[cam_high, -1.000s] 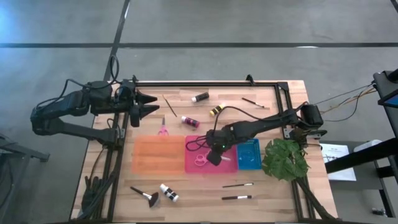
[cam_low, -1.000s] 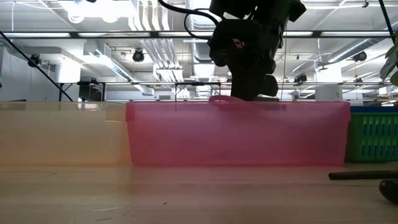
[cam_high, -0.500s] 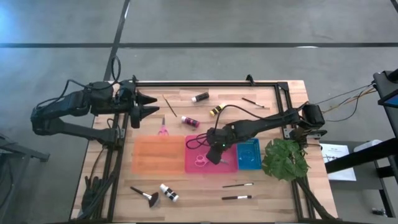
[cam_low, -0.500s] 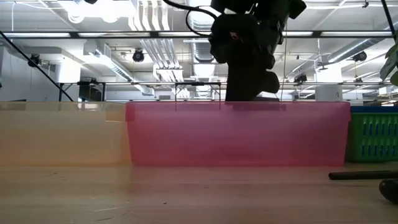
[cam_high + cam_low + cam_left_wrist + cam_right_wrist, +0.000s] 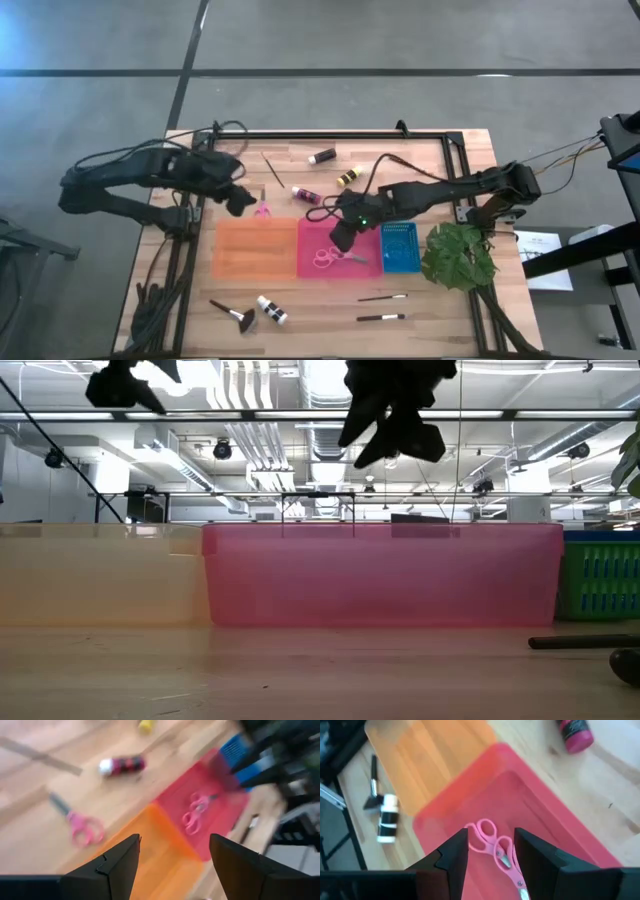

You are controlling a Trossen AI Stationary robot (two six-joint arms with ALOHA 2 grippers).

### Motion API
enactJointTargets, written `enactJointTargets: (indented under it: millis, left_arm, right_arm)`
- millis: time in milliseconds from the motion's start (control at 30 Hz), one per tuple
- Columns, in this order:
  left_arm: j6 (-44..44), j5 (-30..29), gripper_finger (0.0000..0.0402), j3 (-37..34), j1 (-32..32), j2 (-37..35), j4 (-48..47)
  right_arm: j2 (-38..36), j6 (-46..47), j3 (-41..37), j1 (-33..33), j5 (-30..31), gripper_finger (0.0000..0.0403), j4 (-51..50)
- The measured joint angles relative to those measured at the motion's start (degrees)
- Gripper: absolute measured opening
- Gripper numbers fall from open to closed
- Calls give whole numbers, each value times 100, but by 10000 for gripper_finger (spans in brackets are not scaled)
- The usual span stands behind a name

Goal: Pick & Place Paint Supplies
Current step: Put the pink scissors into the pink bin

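Reaching out since a second ago, the left gripper (image 5: 237, 199) hangs with jaws spread beside pink-handled scissors (image 5: 261, 207) on the tabletop (image 5: 300, 300). Risen, the right gripper (image 5: 340, 240) hovers, jaws spread and empty, above other scissors (image 5: 330, 257) lying in the pink tray (image 5: 310, 268).

Three trays abut — orange (image 5: 256, 248), pink (image 5: 310, 262), blue (image 5: 401, 262) — beside a leafy plant (image 5: 458, 257).

A pink tray (image 5: 382, 574) is standing broadside on the counter (image 5: 300, 675), an orange tray (image 5: 100, 575) touching one end and a blue tray (image 5: 598, 578) beside the other; the right pincer (image 5: 392, 412) is hanging above the pink tray's rim, clear of it; a dark brush handle (image 5: 580, 642) is lying on the counter.
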Motion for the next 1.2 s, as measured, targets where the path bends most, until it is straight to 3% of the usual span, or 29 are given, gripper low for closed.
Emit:
enactJointTargets:
  millis: [167,367,633,1000,1200]
  left_arm:
    - [-935,379,247,0,409,870,-648]
    - [-502,993,247,-3,1166,1967,-914]
    - [139,955,244,-2,1685,3180,-716]
    - [531,1190,132,-4,1778,4013,-654]
    - [527,1201,117,-284,1910,4009,-176]
  right_arm:
    - [-261,102,10,-71,129,157,21]
    - [-333,109,10,-111,140,157,23]
    - [-334,141,10,-103,140,157,113]
    - [-377,208,7,-98,121,157,112]
    - [-412,228,7,-101,114,157,111]
